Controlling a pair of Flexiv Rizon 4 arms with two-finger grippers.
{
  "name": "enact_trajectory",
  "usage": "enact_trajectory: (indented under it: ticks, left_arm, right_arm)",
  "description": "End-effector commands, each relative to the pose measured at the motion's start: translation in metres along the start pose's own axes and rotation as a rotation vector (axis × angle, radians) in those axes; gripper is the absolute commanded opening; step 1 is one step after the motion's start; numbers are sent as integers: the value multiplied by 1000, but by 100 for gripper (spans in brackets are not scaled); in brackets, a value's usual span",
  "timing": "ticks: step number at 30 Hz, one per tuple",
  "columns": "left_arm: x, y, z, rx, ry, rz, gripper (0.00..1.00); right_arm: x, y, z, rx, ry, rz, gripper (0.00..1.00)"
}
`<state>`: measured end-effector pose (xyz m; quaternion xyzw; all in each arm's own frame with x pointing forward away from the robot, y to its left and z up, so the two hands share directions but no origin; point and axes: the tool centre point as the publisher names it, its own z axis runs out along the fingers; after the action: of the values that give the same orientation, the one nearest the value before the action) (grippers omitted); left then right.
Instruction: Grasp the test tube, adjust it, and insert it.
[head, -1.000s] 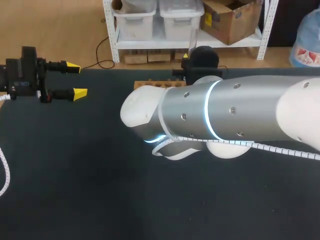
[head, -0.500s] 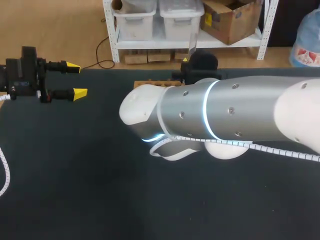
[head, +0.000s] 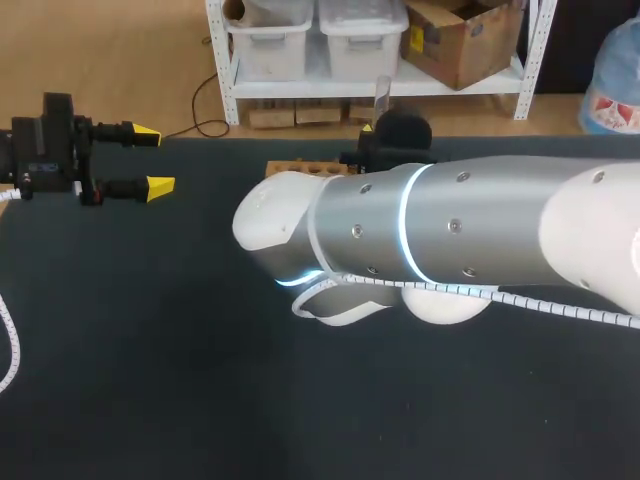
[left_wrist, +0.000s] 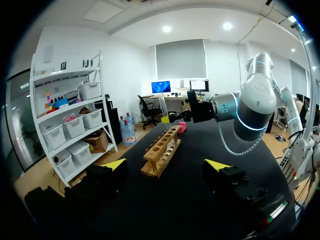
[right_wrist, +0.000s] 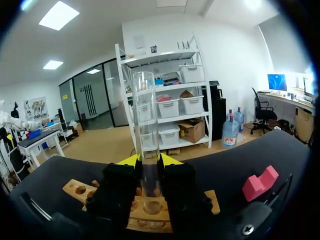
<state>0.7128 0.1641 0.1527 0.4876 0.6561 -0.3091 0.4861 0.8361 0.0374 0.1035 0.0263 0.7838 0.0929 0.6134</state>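
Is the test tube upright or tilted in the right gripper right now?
Roughly upright: the test tube stands near vertical, clamped between the right gripper fingers, above the wooden rack.

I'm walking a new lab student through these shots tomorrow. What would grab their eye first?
The big silver right arm, with its glowing ring, stretches across the middle of the head view. Next comes the clear test tube, upright in the right gripper, jaws shut on it, over the wooden rack. The left gripper sits open at the table's left edge.
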Motion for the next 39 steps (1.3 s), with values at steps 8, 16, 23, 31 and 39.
enact_trajectory:
  ticks: [8, 16, 23, 31, 39]
  left_arm:
    - [2, -1, 0, -3, -6, 4, 100]
    - [2, -1, 0, -3, -6, 4, 100]
    - [2, -1, 0, -3, -6, 4, 100]
    - [2, -1, 0, -3, -6, 4, 100]
    - [2, -1, 0, -3, -6, 4, 100]
  right_arm:
    - [7, 2, 6, 11, 14, 5, 0]
    - [10, 2, 7, 14, 23, 7, 0]
    - [12, -1, 5, 28, 33, 1, 33]
    - [9, -2, 0, 37, 28, -6, 38]
    - [3, -3, -3, 44, 4, -6, 24]
